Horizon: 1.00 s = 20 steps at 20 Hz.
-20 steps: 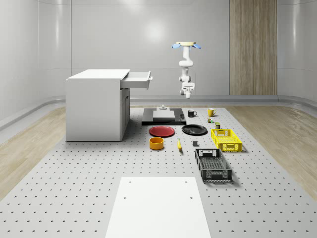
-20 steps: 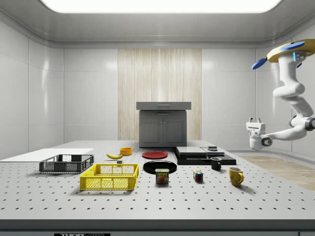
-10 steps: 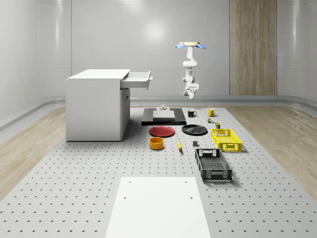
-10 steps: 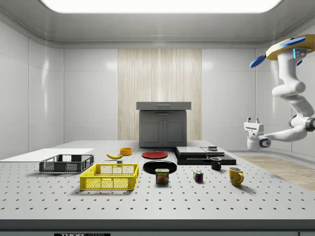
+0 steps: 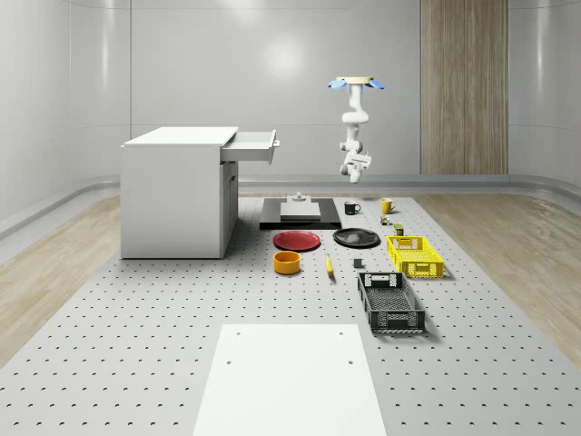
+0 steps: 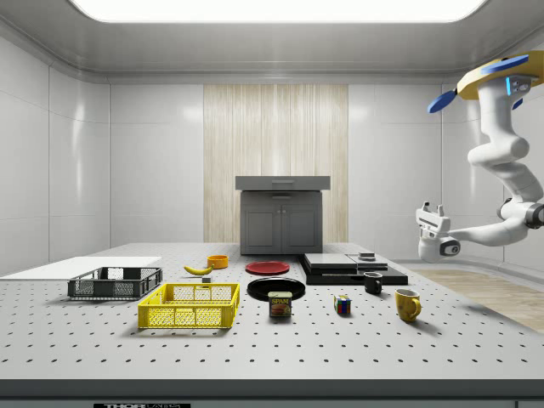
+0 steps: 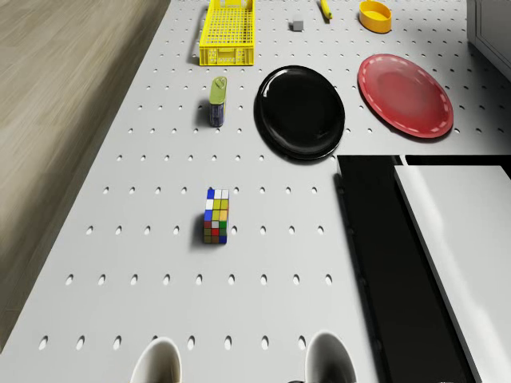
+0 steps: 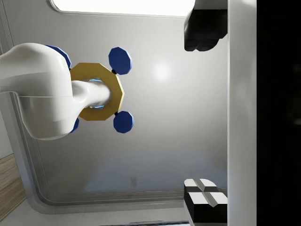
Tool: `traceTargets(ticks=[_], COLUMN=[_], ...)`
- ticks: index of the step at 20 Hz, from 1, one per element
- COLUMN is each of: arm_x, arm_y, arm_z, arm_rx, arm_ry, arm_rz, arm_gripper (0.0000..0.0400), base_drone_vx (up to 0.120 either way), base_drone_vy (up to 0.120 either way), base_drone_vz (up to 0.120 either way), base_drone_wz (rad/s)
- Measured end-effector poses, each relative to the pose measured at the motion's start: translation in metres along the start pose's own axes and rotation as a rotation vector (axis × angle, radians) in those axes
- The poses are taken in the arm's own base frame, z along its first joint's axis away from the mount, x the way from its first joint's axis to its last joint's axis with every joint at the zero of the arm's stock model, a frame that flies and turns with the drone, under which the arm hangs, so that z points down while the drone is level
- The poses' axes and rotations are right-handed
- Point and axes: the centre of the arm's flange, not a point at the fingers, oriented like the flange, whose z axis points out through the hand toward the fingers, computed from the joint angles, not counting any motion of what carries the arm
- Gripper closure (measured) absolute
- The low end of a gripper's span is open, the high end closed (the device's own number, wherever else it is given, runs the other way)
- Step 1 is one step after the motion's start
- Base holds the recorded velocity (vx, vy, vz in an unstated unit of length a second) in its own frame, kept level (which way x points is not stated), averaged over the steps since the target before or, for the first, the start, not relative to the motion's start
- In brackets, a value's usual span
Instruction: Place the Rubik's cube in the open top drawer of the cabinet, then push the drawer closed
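I have the drone [image 5: 358, 83] hovering high over the desk's [image 5: 182, 363] far end, near the 2 mugs. Arm hangs below it, jaws [image 6: 428, 212] pointing up, well above the desk, gripping nothing; the 2 fingers [image 8: 203, 29] sit apart. Rubik's cube [image 7: 215, 215] is on the desk, between the yellow mug [image 6: 407, 303] and the can [image 6: 280, 304]. Cabinet [image 5: 177, 191] top drawer [image 5: 251, 145] is open.

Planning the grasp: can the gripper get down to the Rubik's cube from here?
Probably yes. The cube sits alone on bare table; the gripper hangs high beside it, drone hovering above.
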Motion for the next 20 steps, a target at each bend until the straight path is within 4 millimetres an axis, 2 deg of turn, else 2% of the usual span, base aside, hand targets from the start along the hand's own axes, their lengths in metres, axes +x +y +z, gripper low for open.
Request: traceTargets(ticks=[5, 8, 10, 13, 17, 20], arm_x=[-0.023, -0.044, -0.059, -0.071, -0.062, -0.049], arm_y=[-0.022, -0.043, -0.057, -0.068, -0.058, -0.044], arm_z=[0.005, 0.022, 0.044, 0.092, 0.150, 0.174], arm_rx=[-0.229, -0.472, -0.684, -1.048, -1.485, -1.706], arm_ry=[0.233, 0.477, 0.689, 1.051, 1.484, 1.703], arm_rz=[-0.007, -0.014, -0.020, -0.029, -0.041, -0.049], arm_gripper=[0.0000, 0.0000, 0.0000, 0.0000, 0.0000, 0.0000], base_drone_vx=[0.120, 0.120, 0.120, 0.120, 0.120, 0.120], base_drone_vy=[0.120, 0.000, 0.000, 0.000, 0.110, 0.120], base_drone_vz=[-0.112, -0.120, -0.120, -0.120, -0.120, -0.120], base_drone_wz=[0.000, 0.000, 0.000, 0.000, 0.000, 0.000])
